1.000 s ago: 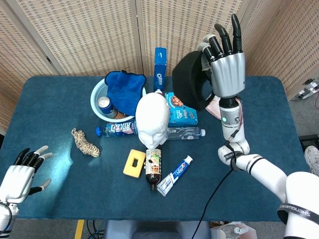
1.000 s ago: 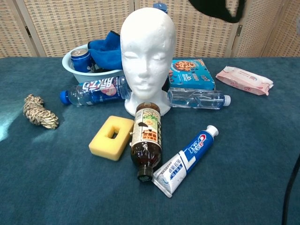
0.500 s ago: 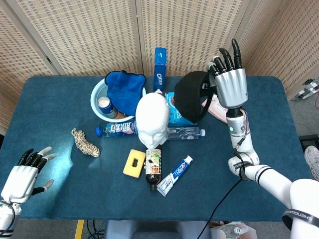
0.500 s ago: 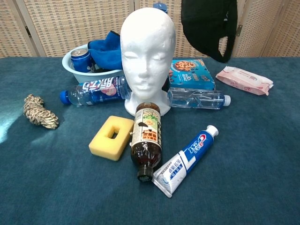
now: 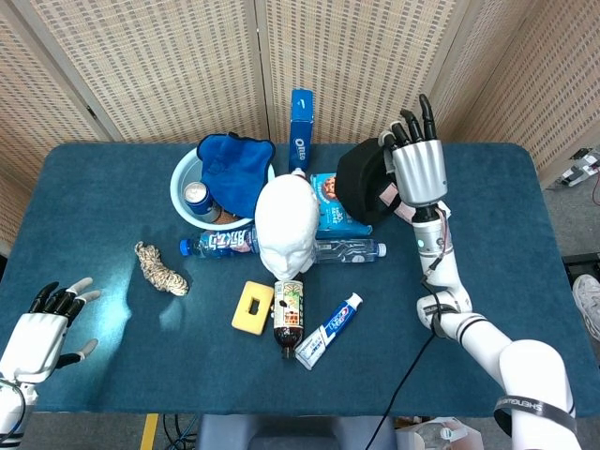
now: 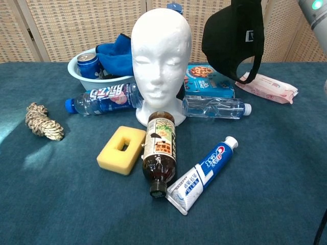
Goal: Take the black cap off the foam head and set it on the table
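right hand — grips black cap aloft | left hand — fingers spread, empty

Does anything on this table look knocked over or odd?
Three bottles lie on their sides around the white foam head: a brown one and two clear ones. The black cap dangles from the right robot hand.

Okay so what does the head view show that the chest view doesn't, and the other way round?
Only the head view shows the left hand, open at the table's near left corner, the right hand holding the black cap, and the whole Oreo box. Only the chest view shows the foam head's face and the cap hanging clear of the table. Both show the cap, foam head, sponge, toothpaste and rope.
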Available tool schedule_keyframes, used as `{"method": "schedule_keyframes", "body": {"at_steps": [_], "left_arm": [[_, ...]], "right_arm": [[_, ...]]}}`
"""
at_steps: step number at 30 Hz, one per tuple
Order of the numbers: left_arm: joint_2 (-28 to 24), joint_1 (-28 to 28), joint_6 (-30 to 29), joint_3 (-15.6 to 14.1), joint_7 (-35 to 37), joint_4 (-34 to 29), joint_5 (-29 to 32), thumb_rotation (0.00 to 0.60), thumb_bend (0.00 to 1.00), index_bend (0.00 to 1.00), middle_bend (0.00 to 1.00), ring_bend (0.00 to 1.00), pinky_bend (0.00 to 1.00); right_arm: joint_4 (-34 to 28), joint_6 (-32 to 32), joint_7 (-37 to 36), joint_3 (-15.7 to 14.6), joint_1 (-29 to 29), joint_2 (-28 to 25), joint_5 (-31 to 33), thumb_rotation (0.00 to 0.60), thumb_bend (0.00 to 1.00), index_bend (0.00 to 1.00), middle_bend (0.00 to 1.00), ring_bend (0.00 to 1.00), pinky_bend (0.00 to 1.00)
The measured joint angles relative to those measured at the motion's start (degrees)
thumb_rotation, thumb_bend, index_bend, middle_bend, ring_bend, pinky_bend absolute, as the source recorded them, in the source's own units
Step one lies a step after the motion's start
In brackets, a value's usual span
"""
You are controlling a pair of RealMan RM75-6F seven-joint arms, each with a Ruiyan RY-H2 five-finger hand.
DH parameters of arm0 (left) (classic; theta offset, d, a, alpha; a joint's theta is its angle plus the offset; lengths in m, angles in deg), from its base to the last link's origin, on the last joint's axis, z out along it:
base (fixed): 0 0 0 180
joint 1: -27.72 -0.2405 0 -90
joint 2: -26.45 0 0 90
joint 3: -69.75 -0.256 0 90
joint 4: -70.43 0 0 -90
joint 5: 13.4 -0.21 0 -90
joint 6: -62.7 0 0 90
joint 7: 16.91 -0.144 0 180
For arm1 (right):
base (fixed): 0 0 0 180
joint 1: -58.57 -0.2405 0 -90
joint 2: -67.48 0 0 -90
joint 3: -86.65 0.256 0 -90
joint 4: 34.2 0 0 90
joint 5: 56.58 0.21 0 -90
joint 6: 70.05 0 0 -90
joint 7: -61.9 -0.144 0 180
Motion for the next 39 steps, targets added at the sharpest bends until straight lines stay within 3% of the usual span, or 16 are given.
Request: {"method": "schedule_keyframes", "body": {"at_steps": [10,14,27,34,39], "left_arm": [[-0.3,-0.3,-0.1,0.0,0.4,0.3,0.6,0.600,0.17,0.26,0.14,0.18,0.07],[-0.2,-0.4,-0.1,-0.1,0.9,0.7,0.7,0.600,0.17,0.26,0.15,0.18,0.07],[0.0,-0.7,-0.6,-0.5,2.9,1.8,0.0,0.600,0.17,0.26,0.14,0.18,0.07],[0.0,-0.8,-0.9,-0.6,3.7,2.2,-0.4,0.600,0.17,0.26,0.14,0.18,0.07],[-0.2,-1.0,-1.2,-0.7,3.9,2.2,-0.6,0.600,0.17,0.26,0.14,0.18,0.07]], "right_arm": [[9.3,-1.6,-5.7,1.8,-5.2,5.8,1.6,0.600,0.60,0.77,0.45,0.22,0.03],[11.1,-1.5,-6.5,1.0,-4.7,7.3,1.5,0.600,0.60,0.78,0.45,0.22,0.03],[12.8,3.6,-10.2,-4.6,3.6,8.9,-1.3,0.600,0.60,0.78,0.45,0.22,0.03],[10.9,7.9,-11.4,-7.6,9.4,7.2,-3.3,0.600,0.60,0.78,0.45,0.22,0.03],[8.6,11.1,-11.9,-8.0,11.7,5.0,-3.9,0.600,0.60,0.77,0.45,0.22,0.03]]}}
